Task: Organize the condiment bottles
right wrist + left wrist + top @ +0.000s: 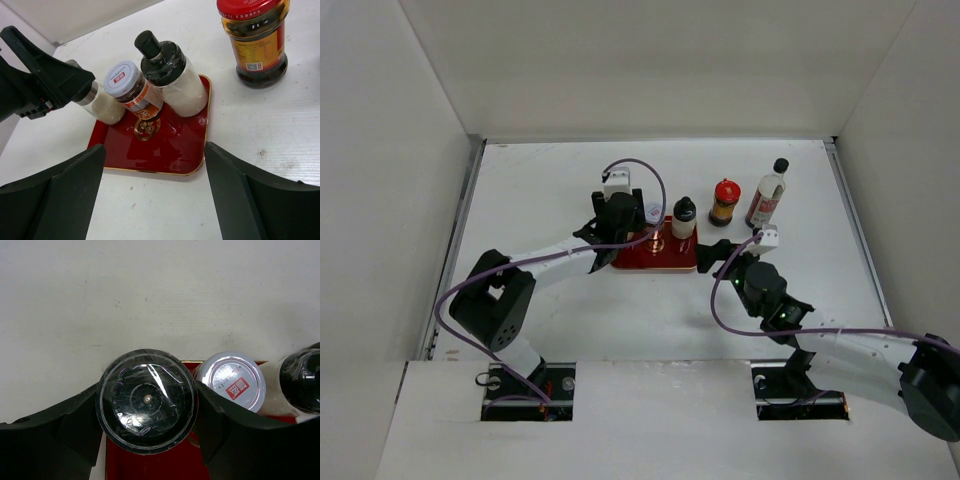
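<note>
Left wrist view shows the left gripper (147,412) closed on the short shaker jar with the dark shiny lid (145,390), at the back left corner of the flat red tray (196,147). Beside it on the tray stand the short jar with the white lid (125,82) and the white bottle with the black cap (175,80). The right gripper (154,150) is wide open and holds nothing, and the brown bottle with the red cap (256,45) and the tall clear bottle with the black cap (767,198) stand on the white table (550,180) to the tray's right.
</note>
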`<action>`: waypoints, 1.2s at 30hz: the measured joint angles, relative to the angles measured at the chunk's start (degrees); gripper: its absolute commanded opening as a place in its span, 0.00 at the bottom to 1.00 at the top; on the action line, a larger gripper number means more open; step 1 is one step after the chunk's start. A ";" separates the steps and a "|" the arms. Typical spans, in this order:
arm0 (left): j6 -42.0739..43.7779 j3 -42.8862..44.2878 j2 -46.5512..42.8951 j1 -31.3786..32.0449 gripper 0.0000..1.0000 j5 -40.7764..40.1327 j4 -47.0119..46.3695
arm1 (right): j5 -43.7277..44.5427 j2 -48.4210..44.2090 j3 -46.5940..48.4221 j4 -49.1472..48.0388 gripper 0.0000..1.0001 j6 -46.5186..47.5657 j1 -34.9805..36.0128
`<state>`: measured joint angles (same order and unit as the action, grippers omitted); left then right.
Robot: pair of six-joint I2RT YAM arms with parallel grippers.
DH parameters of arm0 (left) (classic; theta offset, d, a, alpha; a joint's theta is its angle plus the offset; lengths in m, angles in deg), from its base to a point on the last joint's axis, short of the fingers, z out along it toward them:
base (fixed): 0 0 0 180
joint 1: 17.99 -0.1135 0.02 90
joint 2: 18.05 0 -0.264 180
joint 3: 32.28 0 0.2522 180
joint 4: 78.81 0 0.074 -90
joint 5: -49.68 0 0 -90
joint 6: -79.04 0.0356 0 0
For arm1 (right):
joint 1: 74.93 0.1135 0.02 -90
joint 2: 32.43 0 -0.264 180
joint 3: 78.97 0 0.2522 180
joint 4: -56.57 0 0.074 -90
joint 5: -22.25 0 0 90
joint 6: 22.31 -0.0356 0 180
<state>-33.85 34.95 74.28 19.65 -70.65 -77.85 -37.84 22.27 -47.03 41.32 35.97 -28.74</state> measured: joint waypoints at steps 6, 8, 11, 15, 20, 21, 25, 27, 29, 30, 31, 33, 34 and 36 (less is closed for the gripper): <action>-0.90 -1.36 0.04 0.02 0.64 0.09 -1.51 | 0.02 -0.02 0.00 0.00 0.87 0.02 -0.04; -0.96 -1.68 0.04 0.02 0.75 -0.13 -2.19 | 0.04 0.00 0.00 0.00 0.88 0.04 -0.04; -1.22 -2.19 0.02 0.00 0.88 -0.76 -3.65 | 0.04 0.00 0.00 0.00 0.89 0.22 -0.04; -1.33 -3.98 -1.01 -0.20 0.95 -1.29 -5.64 | 0.07 0.22 0.00 0.02 0.90 0.63 -0.04; -1.38 -8.02 -6.47 -0.79 0.97 -2.23 -8.33 | 0.92 0.20 0.02 0.09 0.77 1.42 -0.04; -1.36 -9.33 -8.35 -0.90 0.97 -2.49 -9.42 | 1.16 0.20 0.13 0.26 0.69 1.75 -0.04; -1.49 -16.09 -18.38 -1.66 0.95 -4.46 -13.79 | 1.92 0.20 3.02 3.34 0.28 2.78 -0.11; -1.81 -19.47 -23.80 -1.75 0.95 -5.99 -15.43 | 2.75 0.55 6.64 6.34 0.24 2.97 -0.44; -2.38 -22.71 -28.74 -1.55 0.96 -7.28 -16.61 | 3.80 2.27 12.17 9.31 0.29 3.32 -1.36; -2.71 -24.20 -30.80 -1.33 0.96 -7.72 -16.98 | 4.28 3.72 15.50 10.43 0.36 3.67 -2.16; -3.10 -25.51 -32.41 -1.16 0.96 -8.07 -17.16 | 4.63 5.27 18.58 11.28 0.47 4.09 -3.15; -4.07 -28.76 -35.41 -0.98 0.96 -8.37 -17.51 | 5.29 8.72 24.15 12.74 0.67 5.29 -5.51; -4.61 -30.29 -36.57 -0.98 0.96 -8.44 -17.49 | 5.53 10.71 26.77 13.66 0.75 6.10 -6.84; -5.60 -33.62 -38.69 -1.11 0.96 -8.50 -17.40 | 6.10 14.60 30.80 15.50 0.84 7.45 -9.18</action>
<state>-39.45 1.34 35.60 18.54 -79.15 -95.25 -31.74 36.87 -16.24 56.82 43.42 -37.92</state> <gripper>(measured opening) 0.959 0.772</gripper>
